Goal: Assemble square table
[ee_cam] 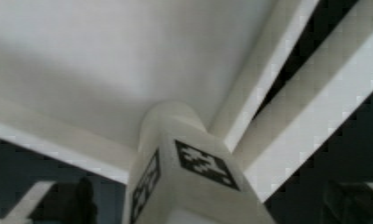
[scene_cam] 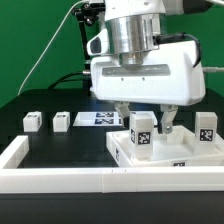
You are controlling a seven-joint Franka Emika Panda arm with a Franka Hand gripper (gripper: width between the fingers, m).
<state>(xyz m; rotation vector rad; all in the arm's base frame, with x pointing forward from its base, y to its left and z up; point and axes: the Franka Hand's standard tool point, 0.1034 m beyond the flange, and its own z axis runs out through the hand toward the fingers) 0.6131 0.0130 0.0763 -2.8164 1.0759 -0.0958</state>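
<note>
Your hand [scene_cam: 145,124] stands open astride the upright leg [scene_cam: 143,135] on the slab [scene_cam: 124,155]. If that leg sits loose in its corner, a brushing finger could topple it.

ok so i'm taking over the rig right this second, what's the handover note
hand: open, fingers on either side of the first leg, not gripping it.
tabletop: lies at the exterior view's right.
done: the first leg and second leg stand upright on the tabletop; cannot tell if either is fully seated.
loose: third leg and fourth leg sit on the black table at the exterior view's left, beside the marker board.
left: fit the two loose legs and check the standing pair.
</note>
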